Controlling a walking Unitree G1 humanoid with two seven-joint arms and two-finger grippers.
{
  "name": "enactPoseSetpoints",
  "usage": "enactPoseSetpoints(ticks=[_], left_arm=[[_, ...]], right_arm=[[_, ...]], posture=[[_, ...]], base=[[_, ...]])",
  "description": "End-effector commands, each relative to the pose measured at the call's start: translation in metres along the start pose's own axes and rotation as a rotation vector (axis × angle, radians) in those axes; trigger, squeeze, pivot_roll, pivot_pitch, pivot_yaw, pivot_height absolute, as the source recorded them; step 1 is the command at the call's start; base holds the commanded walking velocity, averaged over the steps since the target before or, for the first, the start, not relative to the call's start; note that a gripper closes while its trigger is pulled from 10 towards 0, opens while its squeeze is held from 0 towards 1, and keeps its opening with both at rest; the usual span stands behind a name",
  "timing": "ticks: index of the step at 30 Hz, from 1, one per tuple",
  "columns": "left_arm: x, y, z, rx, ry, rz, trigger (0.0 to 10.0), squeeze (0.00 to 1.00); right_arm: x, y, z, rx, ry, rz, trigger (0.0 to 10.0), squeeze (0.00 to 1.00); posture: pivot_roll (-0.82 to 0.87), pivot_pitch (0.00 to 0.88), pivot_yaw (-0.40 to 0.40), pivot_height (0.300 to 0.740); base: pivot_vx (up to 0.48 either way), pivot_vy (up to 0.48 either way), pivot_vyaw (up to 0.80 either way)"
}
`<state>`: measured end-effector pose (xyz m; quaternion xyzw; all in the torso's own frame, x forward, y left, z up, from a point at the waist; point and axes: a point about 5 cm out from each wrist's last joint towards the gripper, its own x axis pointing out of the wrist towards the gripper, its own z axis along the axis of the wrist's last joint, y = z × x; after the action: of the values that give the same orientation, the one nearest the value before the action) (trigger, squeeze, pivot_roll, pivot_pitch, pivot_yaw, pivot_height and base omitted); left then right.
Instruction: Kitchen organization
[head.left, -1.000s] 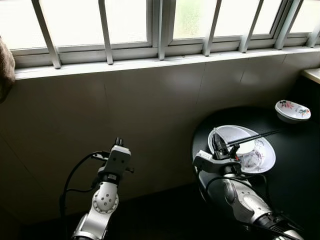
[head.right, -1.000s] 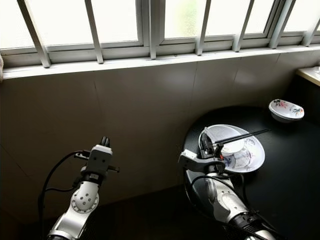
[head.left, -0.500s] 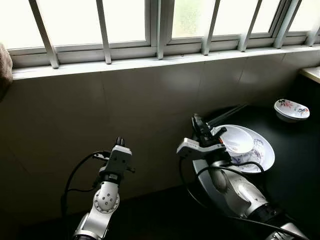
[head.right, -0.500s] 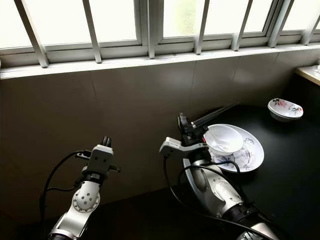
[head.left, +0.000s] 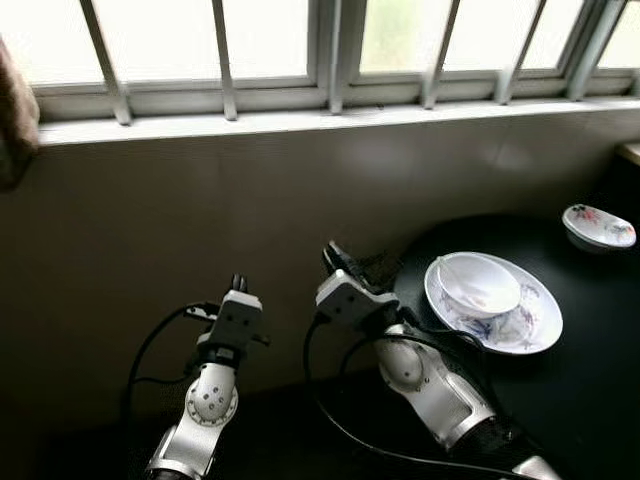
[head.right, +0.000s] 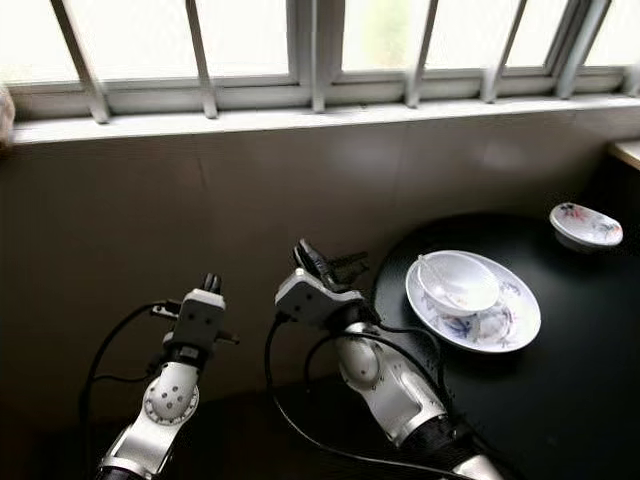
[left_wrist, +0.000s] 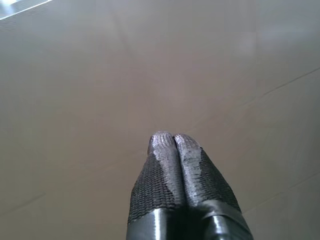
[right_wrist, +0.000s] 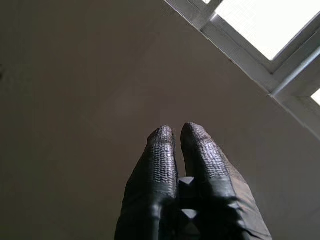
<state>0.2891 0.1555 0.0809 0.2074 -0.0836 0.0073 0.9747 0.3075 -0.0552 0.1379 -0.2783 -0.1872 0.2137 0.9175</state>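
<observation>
A wide barred window (head.left: 330, 40) with a pale sill runs above a dull beige tiled wall (head.left: 200, 210), and a round black table (head.left: 590, 360) stands at the robot's right. On the table lies a large white plate with blue flowers (head.left: 535, 325), and inside it sits a white bowl (head.left: 480, 285) with a white spoon leaning in it. A small white dish with a red pattern (head.left: 598, 224) stands well apart, further back on the table.

The right gripper (head.left: 333, 256) is lifted beside the table edge, to the left of the plate, and points up toward the wall. Its two black fingers (right_wrist: 162, 150) are pressed almost together and hold nothing. The left gripper (left_wrist: 172, 140) is raised in front of the wall, far from the dishes, with its fingers closed tight and empty.

The plate and bowl lie to the right of the right gripper, so I judge that this arm is clearly the nearer one. It must turn back to the right and downward to reach them.
</observation>
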Motion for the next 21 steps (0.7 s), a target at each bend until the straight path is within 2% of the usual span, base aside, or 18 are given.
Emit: enactPoseSetpoints(ticks=[1,6,10,21], left_arm=[[0.001,0.002,0.002,0.005,-0.008,0.015,10.0,0.00],[-0.001,0.011,-0.002,0.018,0.010,0.048,10.0,0.00],[-0.006,0.013,-0.009,0.037,0.041,0.039,10.0,0.00],[-0.010,0.013,-0.011,0.028,0.062,0.032,10.0,0.00]], right_arm=[[-0.004,-0.001,-0.006,0.082,0.025,0.006,0.0,0.00],[-0.008,-0.004,-0.015,0.147,0.060,0.006,0.0,0.00],[-0.012,-0.003,-0.021,0.208,0.084,0.015,0.0,0.00],[-0.017,0.003,-0.027,0.257,0.112,0.033,0.0,0.00]], posture=[[-0.08,0.000,-0.035,0.740],[-0.07,0.000,-0.030,0.740],[-0.07,0.000,-0.027,0.740],[-0.06,0.000,-0.021,0.740]], base=[[0.000,0.000,0.80],[0.000,0.000,0.80],[0.000,0.000,0.80],[0.000,0.000,0.80]])
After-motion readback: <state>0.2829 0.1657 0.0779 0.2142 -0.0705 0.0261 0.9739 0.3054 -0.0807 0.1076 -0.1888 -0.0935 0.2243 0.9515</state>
